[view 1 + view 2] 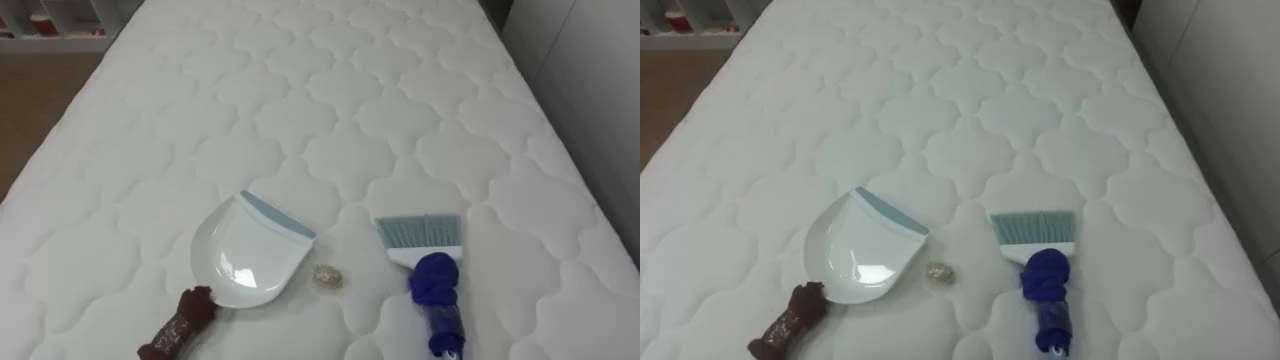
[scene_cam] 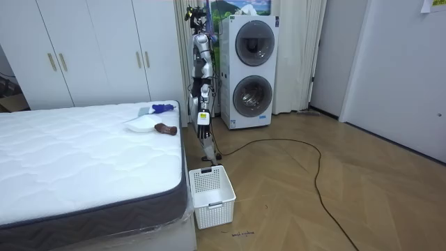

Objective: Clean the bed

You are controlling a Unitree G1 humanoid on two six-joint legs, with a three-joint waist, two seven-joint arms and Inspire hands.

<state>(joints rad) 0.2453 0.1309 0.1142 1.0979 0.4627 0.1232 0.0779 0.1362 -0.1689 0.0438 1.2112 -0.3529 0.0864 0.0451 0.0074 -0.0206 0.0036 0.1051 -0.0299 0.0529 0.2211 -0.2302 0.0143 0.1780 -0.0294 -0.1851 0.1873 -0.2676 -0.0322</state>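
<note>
On the quilted mattress, the crumpled scrap lies unswept between dustpan and hand brush, neither one grasped; whether the left hand is released or clenched cannot be told.

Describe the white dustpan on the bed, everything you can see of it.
The white glossy plastic dustpan lies flat and empty on the white quilted mattress. Its grey-blue lip faces away, toward the right. Its handle, wrapped in brown, points at the near edge. A small crumpled pale ball sits just off its right side, apart.
</note>
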